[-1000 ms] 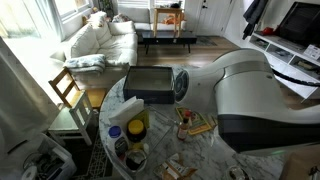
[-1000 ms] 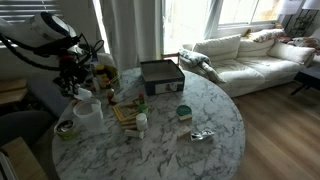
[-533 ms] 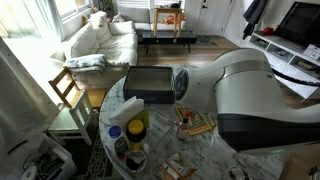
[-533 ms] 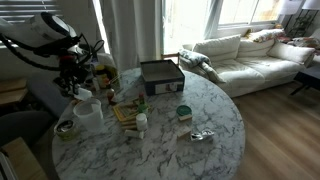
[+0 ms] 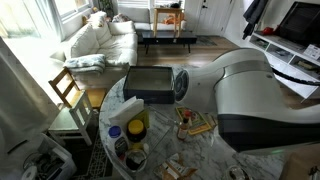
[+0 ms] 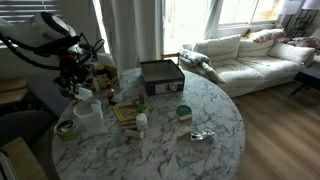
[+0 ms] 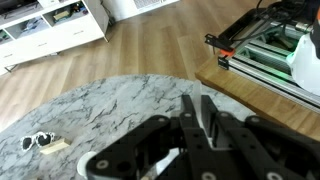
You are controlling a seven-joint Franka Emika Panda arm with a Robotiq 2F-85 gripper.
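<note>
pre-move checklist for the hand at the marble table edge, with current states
1. Hand open or shut: nearly shut. The fingers stand close together, and contact is unclear.
2. Hand empty: not ok. A thin clear item shows between the fingers in the wrist view.
3. Clearance beside the hand: not ok. Bottles and a clear container crowd it in an exterior view.
4. Marble table ahead of the hand: ok, a bare patch.
5. Camera cover: not ok. The arm blocks much of the table in an exterior view.

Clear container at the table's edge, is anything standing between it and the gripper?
Nothing visible does. In an exterior view the gripper hangs close above the clear container, slightly to one side, with only open air between them. The bottles stand farther in on the marble table, off that line.
</note>
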